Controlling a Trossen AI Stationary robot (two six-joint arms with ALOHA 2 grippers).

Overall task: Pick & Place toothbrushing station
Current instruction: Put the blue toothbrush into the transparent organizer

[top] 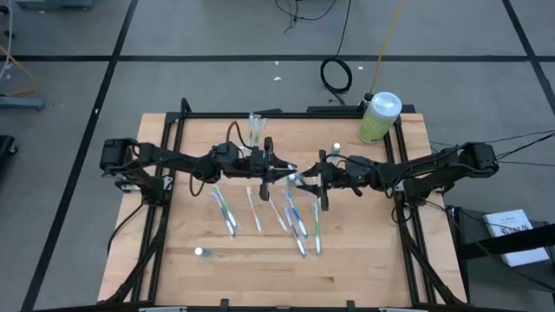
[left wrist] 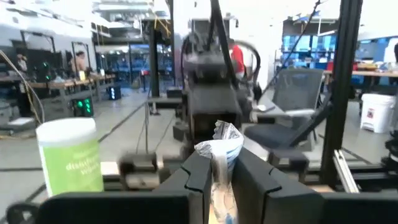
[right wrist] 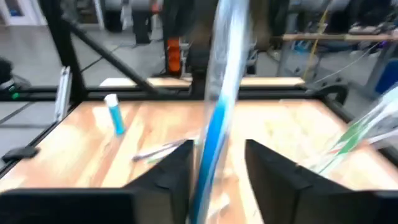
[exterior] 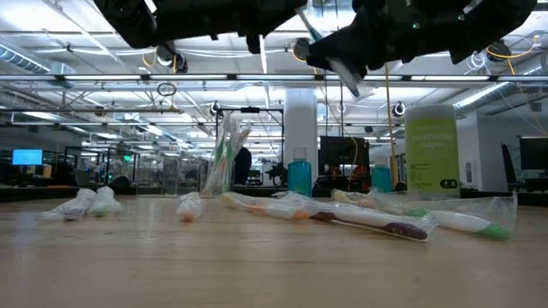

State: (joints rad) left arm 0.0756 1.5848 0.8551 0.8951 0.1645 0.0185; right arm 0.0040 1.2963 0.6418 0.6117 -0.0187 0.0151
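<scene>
Arms: two, black, jointed, mirrored build.
Left pincer (left wrist: 221, 180) and right pincer (right wrist: 217, 168): flat, black, angular fingers; dark cables run along the links.

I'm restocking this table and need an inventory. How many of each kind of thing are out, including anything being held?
Wrapped toothbrushes lying on the table: about 7 (they overlap)
Wrapped toothbrush held in the left gripper: 1
Small tubes: 3
Green bottle: 1
Clear holder: 1 (contents not counted)
Total: about 13
</scene>
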